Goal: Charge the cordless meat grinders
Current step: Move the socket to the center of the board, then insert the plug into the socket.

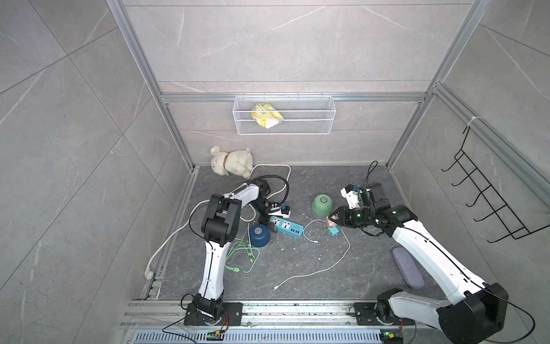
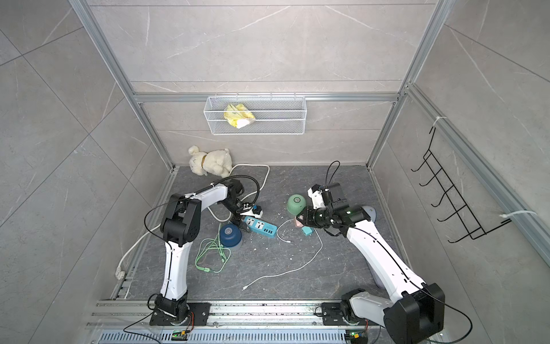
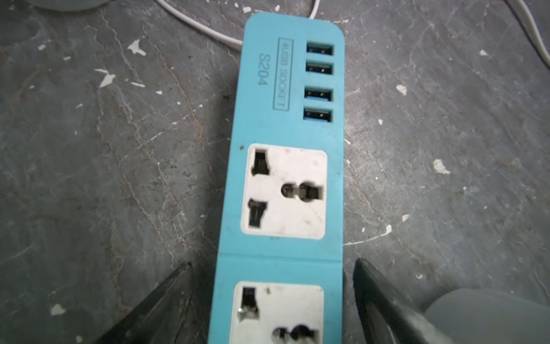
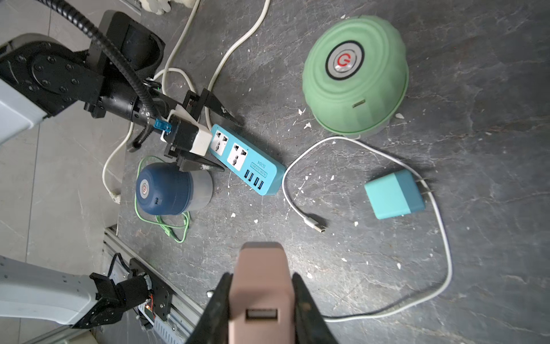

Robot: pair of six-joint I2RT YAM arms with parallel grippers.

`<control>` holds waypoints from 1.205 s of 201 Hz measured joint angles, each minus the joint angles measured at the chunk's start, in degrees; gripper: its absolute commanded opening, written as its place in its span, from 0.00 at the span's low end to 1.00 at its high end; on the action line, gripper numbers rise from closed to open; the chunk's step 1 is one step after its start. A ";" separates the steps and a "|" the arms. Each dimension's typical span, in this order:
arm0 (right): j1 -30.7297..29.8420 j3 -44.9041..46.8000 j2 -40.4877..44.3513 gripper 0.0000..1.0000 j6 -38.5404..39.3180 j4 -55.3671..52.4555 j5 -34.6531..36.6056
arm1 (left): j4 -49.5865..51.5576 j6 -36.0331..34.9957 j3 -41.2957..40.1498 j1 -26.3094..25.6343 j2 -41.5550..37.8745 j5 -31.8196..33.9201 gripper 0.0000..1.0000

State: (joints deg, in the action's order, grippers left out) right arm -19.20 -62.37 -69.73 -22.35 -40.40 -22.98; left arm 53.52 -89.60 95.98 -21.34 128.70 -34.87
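Starting left: catching the navy grinder [image 1: 259, 236] on the floor [image 1: 327, 277], just beside the left gripper [image 3: 272, 263] — gaping wide astride the blue power strip [image 3: 293, 128]. Moving right: passing the green grinder [image 1: 322, 204], near the right gripper [image 4: 262, 275] — pinching a pink charger [image 4: 260, 259].

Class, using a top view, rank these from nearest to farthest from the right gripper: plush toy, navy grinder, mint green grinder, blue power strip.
1. mint green grinder, just behind the right gripper
2. blue power strip, mid-table
3. navy grinder, left side
4. plush toy, back left corner
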 measured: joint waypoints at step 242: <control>-21.73 -35.23 -45.66 0.01 58.58 -0.83 5.27 | -35.10 119.69 -45.75 2.75 -72.54 54.58 1.00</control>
State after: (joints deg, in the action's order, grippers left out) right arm -40.93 -97.60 -115.39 36.23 -41.23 -17.72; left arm 18.41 30.09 50.24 -18.59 56.16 19.70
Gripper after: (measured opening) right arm 0.296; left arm 0.999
